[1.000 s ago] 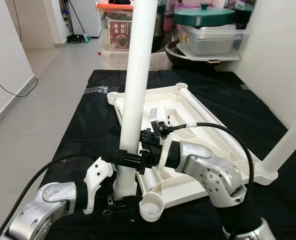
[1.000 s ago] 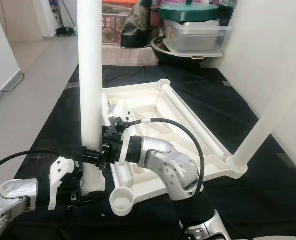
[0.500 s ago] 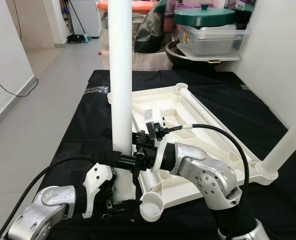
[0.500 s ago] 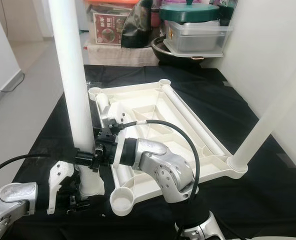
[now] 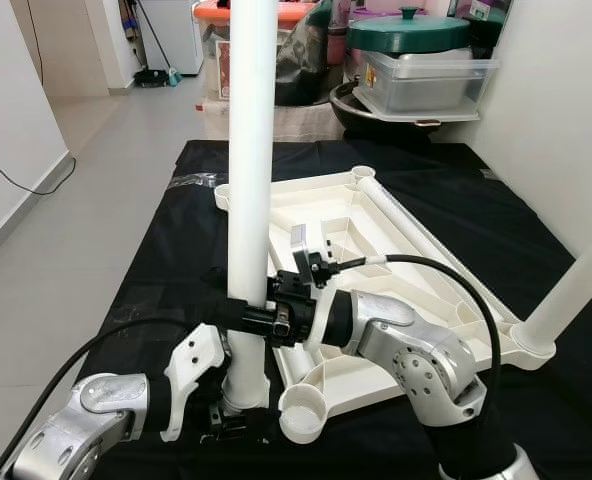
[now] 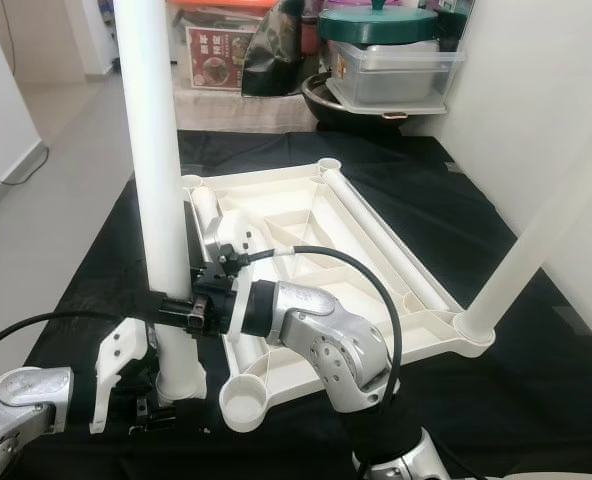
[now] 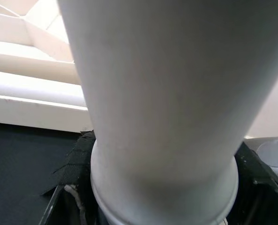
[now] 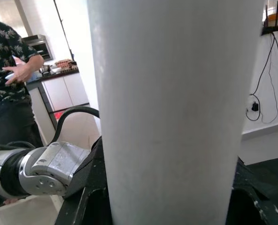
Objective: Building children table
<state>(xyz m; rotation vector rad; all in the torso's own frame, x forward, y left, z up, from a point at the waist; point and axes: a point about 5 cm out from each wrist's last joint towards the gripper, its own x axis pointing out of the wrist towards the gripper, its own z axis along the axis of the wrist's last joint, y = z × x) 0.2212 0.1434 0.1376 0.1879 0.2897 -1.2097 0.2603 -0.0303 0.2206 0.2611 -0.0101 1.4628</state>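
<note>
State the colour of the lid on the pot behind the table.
Dark green lid, clearest in the left eye view.

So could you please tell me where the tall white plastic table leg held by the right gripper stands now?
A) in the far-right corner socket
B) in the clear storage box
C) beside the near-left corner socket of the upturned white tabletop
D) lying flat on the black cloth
C: the tall white plastic table leg stands upright, its base beside the empty near-left corner socket of the upturned white tabletop, with the right gripper clamped round it.

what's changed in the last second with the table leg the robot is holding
The right gripper kept its clamp on the white table leg and swung it: it leaned right a second ago, tipped left, and now stands nearly upright. The left gripper stayed at its base. The upside-down tabletop and the fitted leg did not move.
</note>
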